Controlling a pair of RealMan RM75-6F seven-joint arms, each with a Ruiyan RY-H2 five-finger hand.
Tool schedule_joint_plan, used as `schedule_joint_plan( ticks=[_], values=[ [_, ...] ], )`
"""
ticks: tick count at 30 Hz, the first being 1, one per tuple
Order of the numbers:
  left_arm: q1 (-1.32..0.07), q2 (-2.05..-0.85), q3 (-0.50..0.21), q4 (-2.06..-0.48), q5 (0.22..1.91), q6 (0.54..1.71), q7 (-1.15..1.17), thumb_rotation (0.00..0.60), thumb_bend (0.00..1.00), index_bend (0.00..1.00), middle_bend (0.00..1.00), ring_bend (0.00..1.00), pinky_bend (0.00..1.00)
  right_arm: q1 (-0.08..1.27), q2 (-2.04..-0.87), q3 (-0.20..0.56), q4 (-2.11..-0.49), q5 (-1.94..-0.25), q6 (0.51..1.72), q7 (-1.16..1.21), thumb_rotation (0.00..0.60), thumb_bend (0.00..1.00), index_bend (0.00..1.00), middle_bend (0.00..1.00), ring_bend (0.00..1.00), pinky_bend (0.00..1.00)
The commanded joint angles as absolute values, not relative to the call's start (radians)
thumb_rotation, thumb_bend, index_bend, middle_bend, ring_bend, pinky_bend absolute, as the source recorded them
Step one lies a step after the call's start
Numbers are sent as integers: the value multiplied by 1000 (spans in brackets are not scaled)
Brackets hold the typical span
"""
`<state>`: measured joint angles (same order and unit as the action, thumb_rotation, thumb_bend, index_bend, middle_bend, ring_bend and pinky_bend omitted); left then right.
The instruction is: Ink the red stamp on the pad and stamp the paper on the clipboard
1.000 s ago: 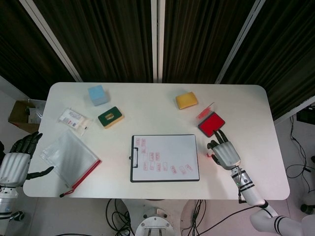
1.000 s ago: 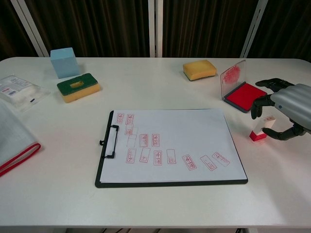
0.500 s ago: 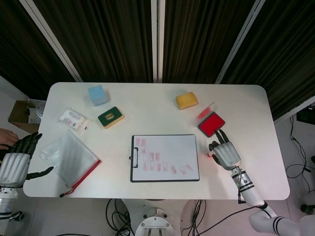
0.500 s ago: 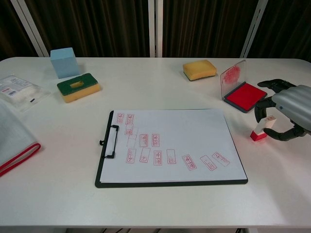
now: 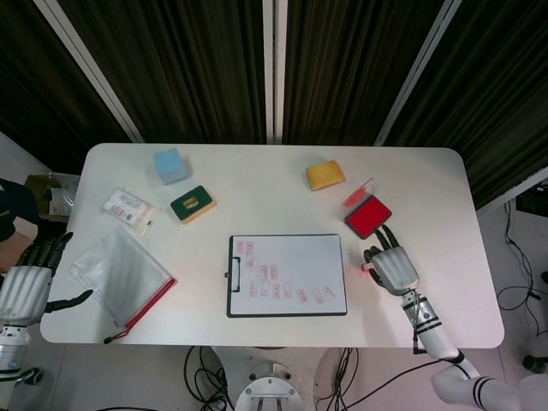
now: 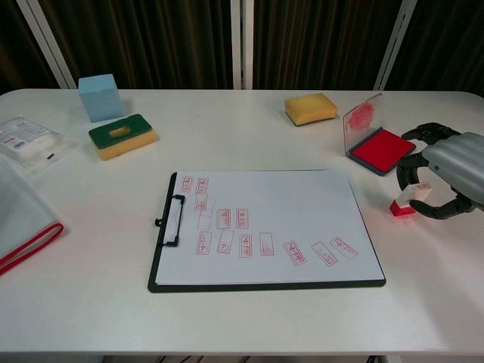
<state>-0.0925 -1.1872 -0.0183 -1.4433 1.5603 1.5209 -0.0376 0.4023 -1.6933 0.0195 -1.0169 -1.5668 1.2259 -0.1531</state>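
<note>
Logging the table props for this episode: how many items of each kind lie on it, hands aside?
Sponges: 2
Blue block: 1
Ink pad: 1
Red stamp: 1
Clipboard with paper: 1
Zip pouch: 1
Small packet: 1
Total: 8

A white counter (image 5: pixel 257 180) stood before dark curtains (image 5: pixel 188 60) with pale vertical posts (image 5: pixel 272 68); cables (image 5: pixel 514 282) trailed over a grey floor (image 5: pixel 514 248).

Matt white table (image 6: pixel 249 136); glossy grey right hand (image 6: pixel 454 170) shell (metal-look).
</note>
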Motion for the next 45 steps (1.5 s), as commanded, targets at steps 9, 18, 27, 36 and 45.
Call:
schedule_joint_plan(
  ticks=[9,18,27,36,45],
  values=[
    [-94,-1183,-19,-1445,1559,1519,-41,430,90,44,56,99,178,435,-1642,96,-1071,-1534,1249,-138,600,318,614,547,102,0],
    [-94,-1180,-17,-1451,1557,1514,-36,429,90,45,56,99,178,564,-1653,171,-958,-1451,1055,-74,600,318,625,556,102,0],
    [-95,-1179,-18,-1451,1547,1504,-35,429,90,45,56,99,179,665,-1664,116,-793,-1536,976,111,600,320,656,580,105,0],
    [-100,-1185,-19,-1440,1543,1492,-39,428,90,45,56,99,178,669,-1725,101,-647,-1525,980,207,600,320,664,584,193,0],
    [-101,-1182,-19,-1445,1542,1490,-33,431,91,45,56,99,178,690,-1780,100,-553,-1510,958,286,600,320,678,590,185,0]
  ],
)
